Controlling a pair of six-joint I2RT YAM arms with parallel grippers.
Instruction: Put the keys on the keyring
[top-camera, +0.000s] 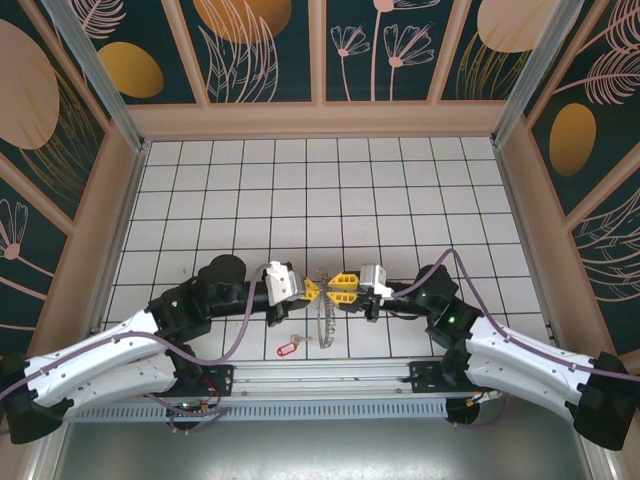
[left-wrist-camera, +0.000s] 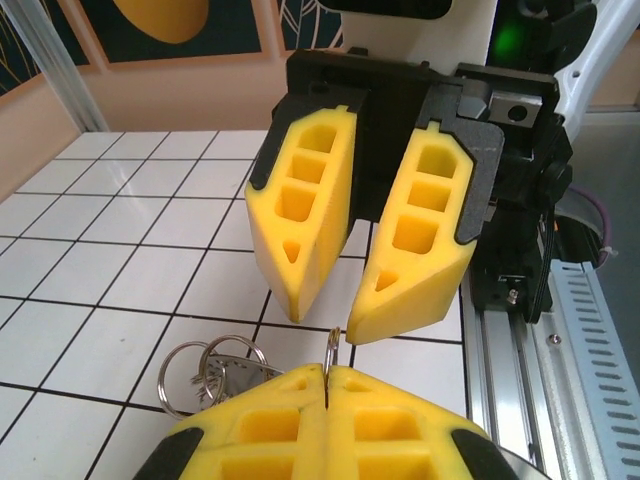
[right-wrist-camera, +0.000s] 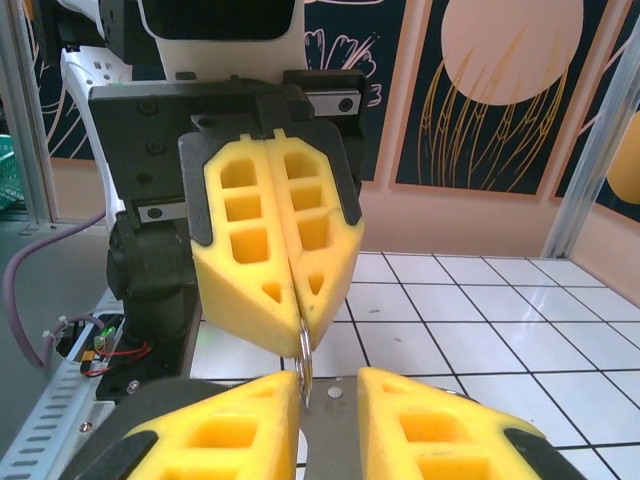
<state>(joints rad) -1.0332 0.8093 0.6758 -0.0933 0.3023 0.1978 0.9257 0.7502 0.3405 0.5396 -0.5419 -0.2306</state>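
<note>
A: State of the tools?
B: The left gripper (top-camera: 313, 291) is clamped tight on the wire rim of the keyring (top-camera: 322, 328), and the hoop hangs below its fingers. The right gripper (top-camera: 345, 288) faces it tip to tip, jaws parted, gripping nothing.
A: And the key?
B: The red key (top-camera: 285, 349) lies on the tiled table (top-camera: 400, 200), near the hoop, to its left.

Thin wire keyring (top-camera: 322, 320) upright, edge-on, red key (top-camera: 285, 349) lying near
</note>
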